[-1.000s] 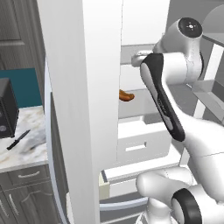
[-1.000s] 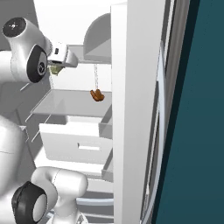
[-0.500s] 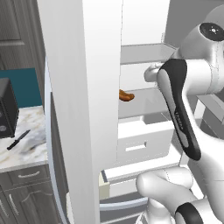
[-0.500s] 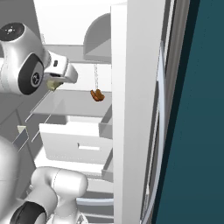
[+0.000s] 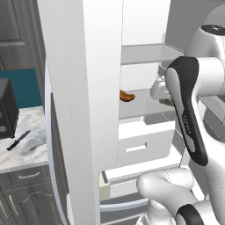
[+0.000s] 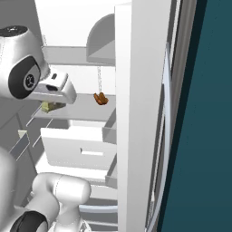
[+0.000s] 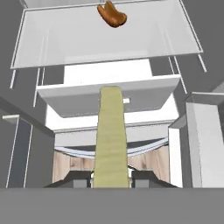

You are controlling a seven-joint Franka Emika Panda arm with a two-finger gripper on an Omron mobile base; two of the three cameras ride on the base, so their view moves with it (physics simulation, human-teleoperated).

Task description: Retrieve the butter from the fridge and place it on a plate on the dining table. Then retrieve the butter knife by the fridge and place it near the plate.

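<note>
The butter (image 7: 110, 135), a pale yellow-olive stick, stands out lengthwise from between my fingertips (image 7: 81, 177), and my gripper (image 7: 111, 177) is shut on it. From the right, the butter (image 6: 52, 106) shows just under my hand, in front of the open fridge (image 6: 140, 113) and level with its glass shelf (image 7: 109, 43). The fridge's white door (image 5: 74, 110) stands open at the left. The black butter knife (image 5: 18, 139) lies on the marbled counter (image 5: 30, 145) left of the fridge.
An orange-brown sausage (image 5: 127, 96) lies at the back of the glass shelf. Below the shelf a white drawer (image 5: 143, 140) sits shut. A black appliance (image 5: 6, 114) sits on the counter behind the knife. The fridge's right door (image 6: 172, 136) stands open too.
My hand has drawn back from the fridge shelf and come down lower, carrying the butter with it. The sausage and the knife have not moved.
</note>
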